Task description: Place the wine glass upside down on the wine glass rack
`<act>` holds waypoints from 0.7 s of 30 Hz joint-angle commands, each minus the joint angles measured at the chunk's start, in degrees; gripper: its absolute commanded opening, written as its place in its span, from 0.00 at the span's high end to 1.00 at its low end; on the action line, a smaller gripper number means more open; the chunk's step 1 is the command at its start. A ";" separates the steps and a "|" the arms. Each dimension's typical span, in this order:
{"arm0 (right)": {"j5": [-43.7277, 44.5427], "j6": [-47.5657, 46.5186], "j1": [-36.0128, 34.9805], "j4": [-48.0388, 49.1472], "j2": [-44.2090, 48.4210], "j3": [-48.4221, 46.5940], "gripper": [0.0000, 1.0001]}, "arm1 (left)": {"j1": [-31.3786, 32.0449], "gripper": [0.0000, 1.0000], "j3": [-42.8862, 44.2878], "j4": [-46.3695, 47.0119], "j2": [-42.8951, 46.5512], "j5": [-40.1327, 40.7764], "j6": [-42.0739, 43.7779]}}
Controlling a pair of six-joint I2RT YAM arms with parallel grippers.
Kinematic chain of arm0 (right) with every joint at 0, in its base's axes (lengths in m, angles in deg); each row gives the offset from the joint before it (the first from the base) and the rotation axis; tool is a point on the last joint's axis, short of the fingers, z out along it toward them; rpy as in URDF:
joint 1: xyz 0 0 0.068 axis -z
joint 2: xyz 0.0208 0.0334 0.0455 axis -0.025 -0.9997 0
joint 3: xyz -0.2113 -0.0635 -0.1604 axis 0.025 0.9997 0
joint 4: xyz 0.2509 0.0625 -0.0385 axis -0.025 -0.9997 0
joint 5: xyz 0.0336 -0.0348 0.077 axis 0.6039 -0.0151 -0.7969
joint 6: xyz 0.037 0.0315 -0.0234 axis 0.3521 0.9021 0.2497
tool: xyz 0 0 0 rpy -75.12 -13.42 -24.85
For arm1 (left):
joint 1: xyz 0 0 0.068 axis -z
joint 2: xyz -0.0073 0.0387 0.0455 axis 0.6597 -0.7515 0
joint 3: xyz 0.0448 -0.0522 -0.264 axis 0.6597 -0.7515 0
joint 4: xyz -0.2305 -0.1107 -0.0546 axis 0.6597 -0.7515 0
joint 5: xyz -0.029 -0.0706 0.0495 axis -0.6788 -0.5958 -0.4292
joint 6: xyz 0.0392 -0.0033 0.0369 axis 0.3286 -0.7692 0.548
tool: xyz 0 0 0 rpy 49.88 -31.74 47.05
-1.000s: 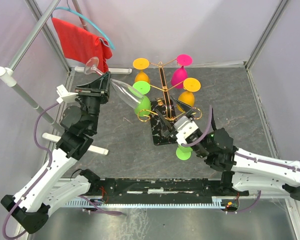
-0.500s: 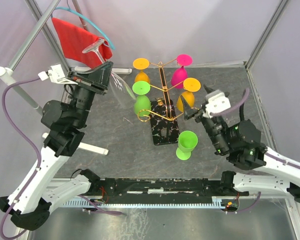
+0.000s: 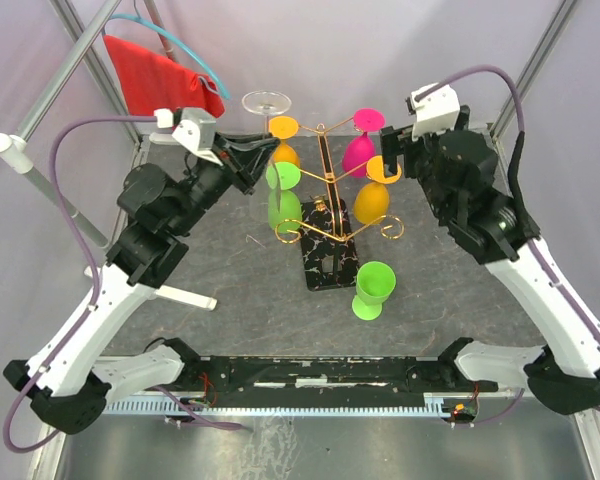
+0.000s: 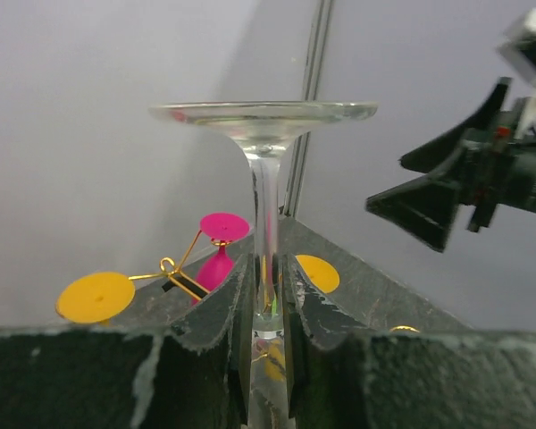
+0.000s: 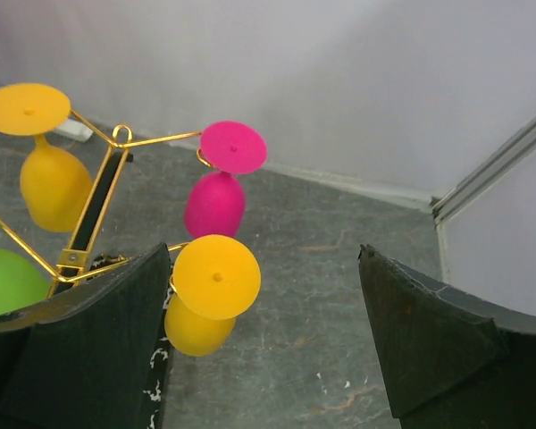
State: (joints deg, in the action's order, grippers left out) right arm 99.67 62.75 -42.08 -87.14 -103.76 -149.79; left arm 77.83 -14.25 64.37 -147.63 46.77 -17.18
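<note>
In the upper middle of the overhead view, holding the wine glass (image 3: 267, 103) foot-up, just left of the wine glass rack (image 3: 324, 175) and level with its top arms. Clenching the left gripper (image 4: 266, 273) on the thin stem, with the bowl below and mostly hidden. Spreading the right gripper (image 3: 392, 155) wide and empty at the rack's upper right.

Judging the glass light, rigid, slick and brittle. Taking it by the stem, squeezing gently, avoiding knocks on wire.

Eyeing the two scroll ends (image 3: 286, 231) at the rack's lower side, seemingly unoccupied. Minding the orange foot (image 3: 282, 127) just beside the clear foot, and the back wall (image 3: 380, 50) close behind. Finding open bench (image 3: 230, 290) toward lower left.
</note>
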 commanded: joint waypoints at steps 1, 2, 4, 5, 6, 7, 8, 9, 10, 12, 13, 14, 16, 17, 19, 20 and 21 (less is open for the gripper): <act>-14.73 7.66 9.18 -4.75 -3.84 -2.65 0.07 | 3.39 0.97 6.58 1.17 -3.32 -0.20 10.31; -17.04 8.90 11.71 -4.53 -4.52 -2.52 0.07 | 4.03 0.97 8.01 1.02 -4.42 0.25 11.18; -20.86 11.05 16.66 -4.02 -5.59 -2.11 0.07 | 5.10 0.97 10.76 0.74 -6.91 1.03 12.94; -22.45 12.01 19.08 -3.84 -6.01 -1.77 0.06 | 5.75 0.97 12.28 0.35 -8.32 1.17 13.71; -23.46 12.62 21.24 -3.79 -6.33 -1.39 0.07 | 6.37 0.97 13.62 -0.15 -9.58 1.40 14.41; -24.00 13.09 23.96 -3.61 -6.42 -0.88 0.07 | 7.12 0.97 14.82 -0.53 -11.22 1.85 15.46; -24.29 13.24 25.77 -3.53 -6.36 -0.22 0.07 | 8.12 0.97 15.59 -0.94 -12.09 2.78 16.43; -24.82 13.44 27.94 -3.52 -6.23 0.27 0.06 | 9.13 0.97 16.04 -1.03 -12.76 3.77 17.36; -26.02 13.83 30.06 -3.58 -6.09 0.94 0.06 | 10.25 0.97 15.96 -1.04 -13.08 4.91 18.09; -29.02 14.95 34.65 -3.67 -5.82 2.35 0.06 | 12.60 0.97 14.80 -0.86 -13.08 7.74 19.33; -30.00 15.45 36.36 -3.57 -5.50 3.13 0.06 | 13.86 0.97 13.61 -0.40 -12.84 9.31 19.73; -30.72 15.66 37.76 -3.34 -5.11 4.02 0.06 | 15.49 0.97 11.62 0.24 -12.37 10.68 20.12; -31.67 15.88 39.84 -2.58 -4.16 6.10 0.06 | 19.46 0.97 7.51 2.41 -10.60 14.07 20.60; -32.11 15.90 40.59 -2.21 -3.75 6.87 0.06 | 21.96 0.97 5.46 3.79 -9.43 16.05 21.00; -32.64 15.78 41.59 -2.02 -3.45 7.93 0.06 | 28.21 0.97 1.92 7.20 -7.07 20.05 21.86; -32.72 15.64 41.80 -2.21 -3.48 8.10 0.06 | 31.14 0.97 0.37 8.35 -5.99 22.22 21.97; -32.76 15.50 42.13 -2.40 -3.56 8.23 0.06 | 34.01 0.97 -0.98 9.57 -5.01 24.23 22.16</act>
State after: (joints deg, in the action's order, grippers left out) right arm 70.05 77.46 -0.88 -91.66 -109.23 -141.94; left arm 102.55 -11.52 64.70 -157.97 61.68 0.87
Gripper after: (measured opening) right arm 0.935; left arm 0.228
